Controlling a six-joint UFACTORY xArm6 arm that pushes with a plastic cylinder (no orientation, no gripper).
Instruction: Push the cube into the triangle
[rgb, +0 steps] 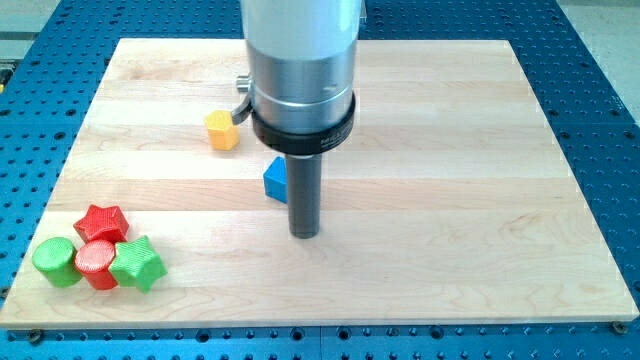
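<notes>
A blue block, partly hidden behind the rod, sits near the board's middle; its shape looks like a cube or triangle but I cannot tell which. A yellow block, roughly a cube, lies up and to the view's left of it. My tip rests on the board just below and to the right of the blue block, close beside it. The rod hides the blue block's right part.
At the view's bottom left sits a cluster: a red star, a red cylinder, a green cylinder and a green star. The wooden board lies on a blue perforated table.
</notes>
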